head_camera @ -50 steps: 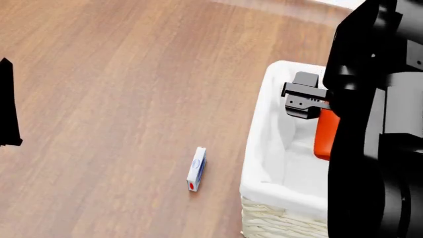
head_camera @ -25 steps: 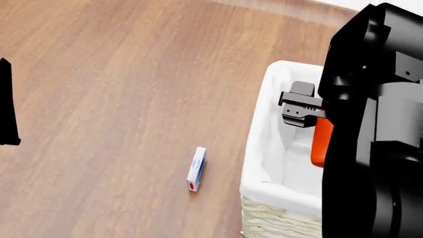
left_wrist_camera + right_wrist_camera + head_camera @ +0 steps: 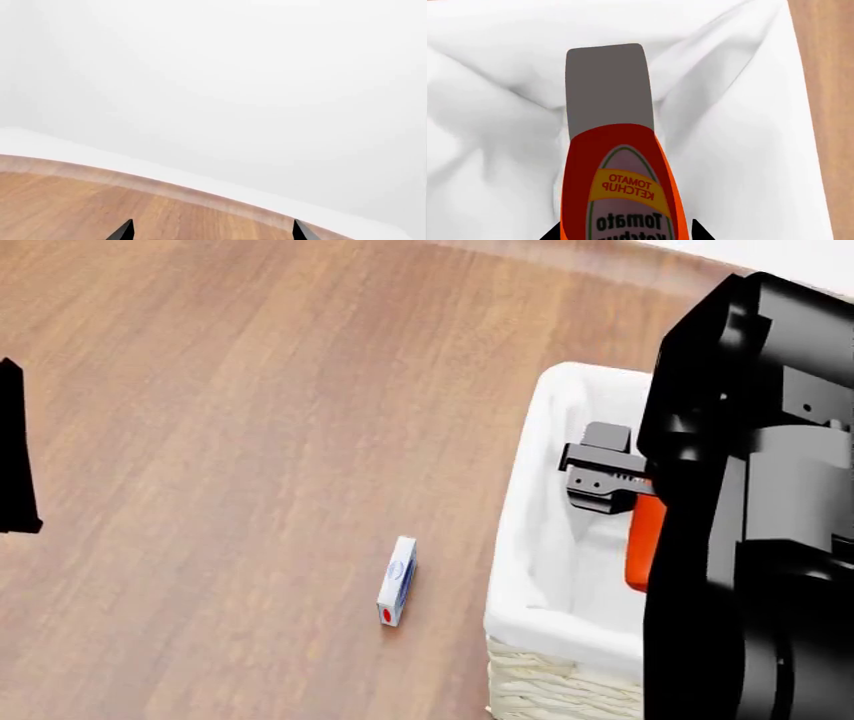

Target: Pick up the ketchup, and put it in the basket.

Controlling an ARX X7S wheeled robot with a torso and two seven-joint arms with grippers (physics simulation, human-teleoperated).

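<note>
Right hand (image 3: pixel 603 483) shifted slightly left, lower in basket (image 3: pixel 541 540); clenched on ketchup (image 3: pixel 617 190)

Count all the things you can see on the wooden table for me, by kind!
Orange-red plastic ketchup squeeze bottle: 1
Cream woven wicker basket with white cloth liner: 1
Small white-and-blue flat box: 1
Total: 3

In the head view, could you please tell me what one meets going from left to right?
Left arm at the picture's edge → small blue-and-white box lying on the wooden table → basket's white-lined near wall → right hand holding the ketchup over the basket.
</note>
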